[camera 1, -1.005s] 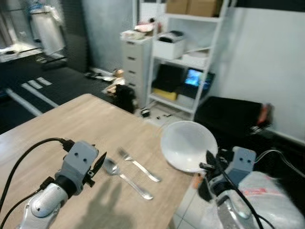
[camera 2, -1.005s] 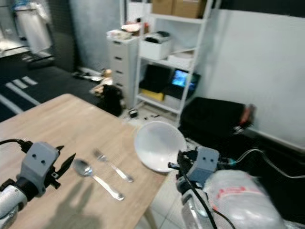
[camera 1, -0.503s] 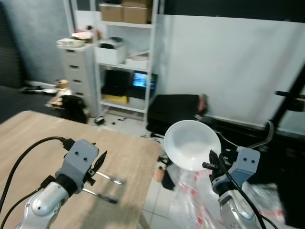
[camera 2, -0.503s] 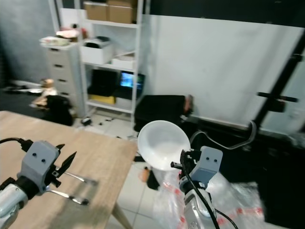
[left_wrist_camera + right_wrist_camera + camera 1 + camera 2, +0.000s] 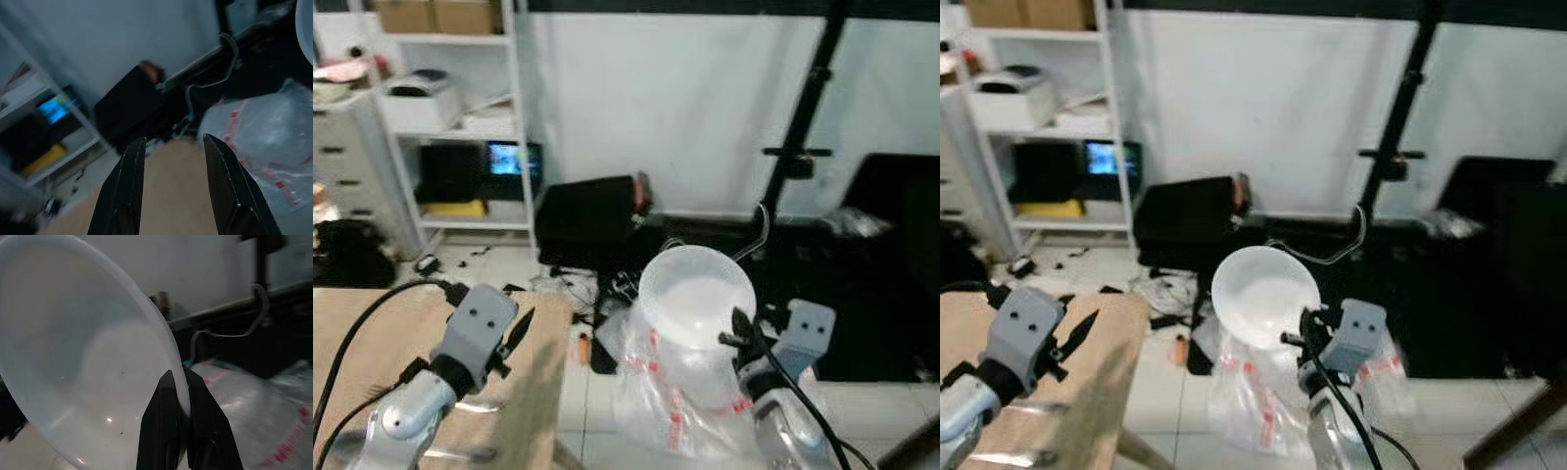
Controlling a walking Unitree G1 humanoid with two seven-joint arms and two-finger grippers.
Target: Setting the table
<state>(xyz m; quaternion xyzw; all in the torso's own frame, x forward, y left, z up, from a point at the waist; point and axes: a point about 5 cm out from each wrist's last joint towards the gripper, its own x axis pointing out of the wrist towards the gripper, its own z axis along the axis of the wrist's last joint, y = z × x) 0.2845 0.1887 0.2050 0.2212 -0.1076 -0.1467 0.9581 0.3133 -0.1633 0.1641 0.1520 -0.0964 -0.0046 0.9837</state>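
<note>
The right end effector (image 5: 736,340) pinches the rim of a white bowl (image 5: 695,297), its two black fingers (image 5: 168,431) narrow, one on each side of the wall. The bowl is held up in the air, tilted, out past the edge of the table (image 5: 543,372) and above a clear plastic bag (image 5: 675,406) with red print that lies on the tiled floor (image 5: 1170,411). The left end effector (image 5: 514,338) hangs over the table's corner, fingers (image 5: 128,183) spread wide with nothing between them. Cutlery (image 5: 460,453) lies on the table near the left arm, too blurred to name. Beyond stand a white shelf (image 5: 450,117) with boxes and a small lit screen (image 5: 504,157), a black case (image 5: 587,220) on the floor, a loose cable (image 5: 1356,230), and a black stand (image 5: 803,147) against the white wall.
</note>
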